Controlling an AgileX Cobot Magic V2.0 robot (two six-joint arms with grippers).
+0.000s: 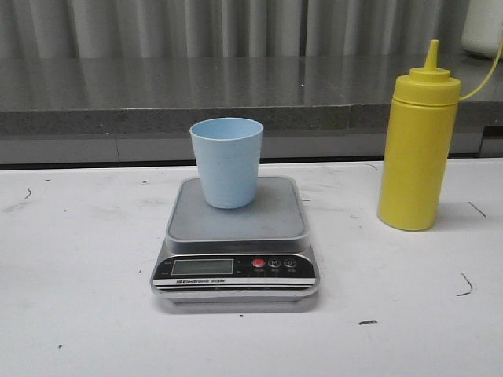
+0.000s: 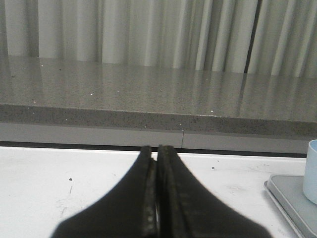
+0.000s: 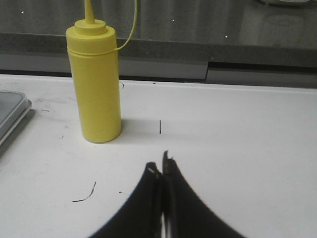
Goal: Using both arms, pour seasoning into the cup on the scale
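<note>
The pale blue cup (image 1: pixel 227 161) stands upright on the steel platform of the silver-grey scale (image 1: pixel 236 236) at the table's middle. The yellow seasoning bottle (image 1: pixel 416 149) stands upright to the right of the scale, nozzle uncapped, its thin tether running off to the right. Neither gripper shows in the front view. My left gripper (image 2: pixel 157 151) is shut and empty, well above the table, with the cup's edge (image 2: pixel 312 171) and the scale's corner (image 2: pixel 292 198) to one side. My right gripper (image 3: pixel 161 166) is shut and empty, short of the bottle (image 3: pixel 95 82).
A grey stone ledge (image 1: pixel 236 94) runs along the back of the white table (image 1: pixel 78 259), with a grey curtain behind it. Small black marks dot the table (image 3: pixel 84 193). A white object (image 1: pixel 483 27) stands on the ledge at the far right.
</note>
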